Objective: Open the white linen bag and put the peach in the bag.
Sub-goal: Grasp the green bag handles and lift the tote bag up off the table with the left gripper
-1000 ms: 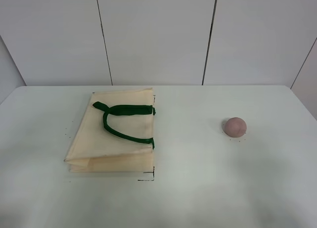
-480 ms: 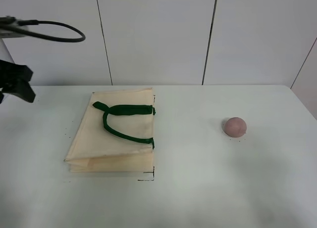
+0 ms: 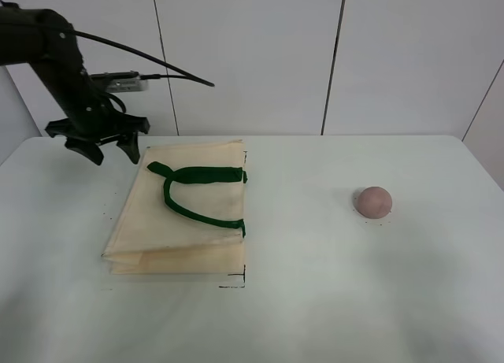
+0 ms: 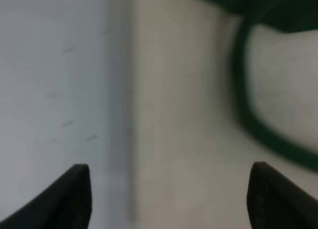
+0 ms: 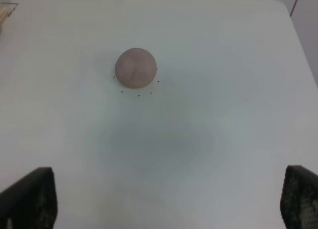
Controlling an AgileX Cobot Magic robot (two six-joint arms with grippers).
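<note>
The white linen bag (image 3: pixel 150 221) is matt cloth with green fabric straps (image 3: pixel 206 174); the peach (image 3: pixel 373 201) looks matt, the table (image 3: pixel 354 300) smooth.

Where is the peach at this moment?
In the high view the peach lies on the right of the table, far from the white linen bag.

No legible text or labels anywhere

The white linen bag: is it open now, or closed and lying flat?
Closed. The white linen bag lies flat on the table, its layers pressed together, green handles resting on top; no opening shows.
</note>
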